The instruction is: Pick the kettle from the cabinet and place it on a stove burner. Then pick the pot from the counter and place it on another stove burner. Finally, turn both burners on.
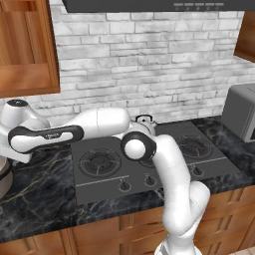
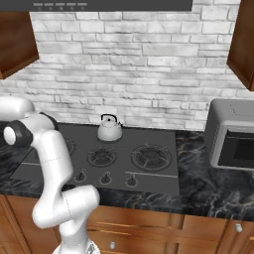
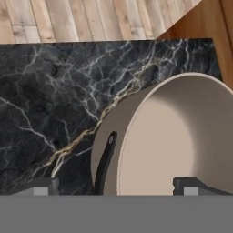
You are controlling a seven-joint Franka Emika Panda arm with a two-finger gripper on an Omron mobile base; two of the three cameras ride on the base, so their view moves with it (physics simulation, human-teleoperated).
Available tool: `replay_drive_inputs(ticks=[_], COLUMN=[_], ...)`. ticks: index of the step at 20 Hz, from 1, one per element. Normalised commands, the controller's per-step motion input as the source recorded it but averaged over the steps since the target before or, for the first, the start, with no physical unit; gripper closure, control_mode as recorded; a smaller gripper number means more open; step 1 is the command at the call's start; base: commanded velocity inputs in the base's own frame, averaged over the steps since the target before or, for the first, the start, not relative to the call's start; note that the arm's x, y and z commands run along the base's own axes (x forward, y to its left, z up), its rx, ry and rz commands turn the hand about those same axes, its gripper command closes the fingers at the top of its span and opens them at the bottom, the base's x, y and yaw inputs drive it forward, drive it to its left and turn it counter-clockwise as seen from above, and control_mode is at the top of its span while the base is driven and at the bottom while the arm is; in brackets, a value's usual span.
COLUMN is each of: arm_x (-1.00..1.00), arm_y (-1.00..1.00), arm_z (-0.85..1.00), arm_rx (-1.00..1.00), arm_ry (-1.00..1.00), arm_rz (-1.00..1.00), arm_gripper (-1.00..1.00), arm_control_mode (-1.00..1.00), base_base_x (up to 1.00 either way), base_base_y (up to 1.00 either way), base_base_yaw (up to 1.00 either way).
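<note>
Wide open and empty, the end effector (image 3: 113, 186) hangs over the pot (image 3: 177, 136), one fingertip (image 3: 43, 185) outside the wall near its dark handle (image 3: 105, 160), the other over the pale inside, likely lining up a rim grasp. Beyond spreads the tabletop (image 3: 50, 91). Across the kitchen, the kettle (image 2: 109, 128) already sits on a back burner (image 2: 102, 157).

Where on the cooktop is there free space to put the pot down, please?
The kettle stands on a rear burner. The front burners to its right and in front of it are bare, bordered by the knob row. The left front burner is bare too, but the arm hangs over that side.
</note>
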Motion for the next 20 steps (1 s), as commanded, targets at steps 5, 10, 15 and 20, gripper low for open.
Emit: replay_drive_inputs(ticks=[5,10,15,20], arm_x=[0.0,0.0,0.0,0.0], arm_y=[0.0,0.08,0.16,0.16], arm_z=[-0.23,-0.18,-0.2,-0.15], arm_rx=[-0.05,-0.05,-0.06,-0.07], arm_ry=[0.0,0.0,0.0,0.0], arm_rz=[-0.01,0.0,0.0,0.0], arm_gripper=[-1.0,-1.0,-1.0,-1.0], arm_control_mode=[-1.0,-1.0,-1.0,-1.0], base_base_x=[0.0,0.0,0.0,0.0], base_base_y=[0.0,0.0,0.0,0.0], base_base_yaw=[0.0,0.0,0.0,0.0])
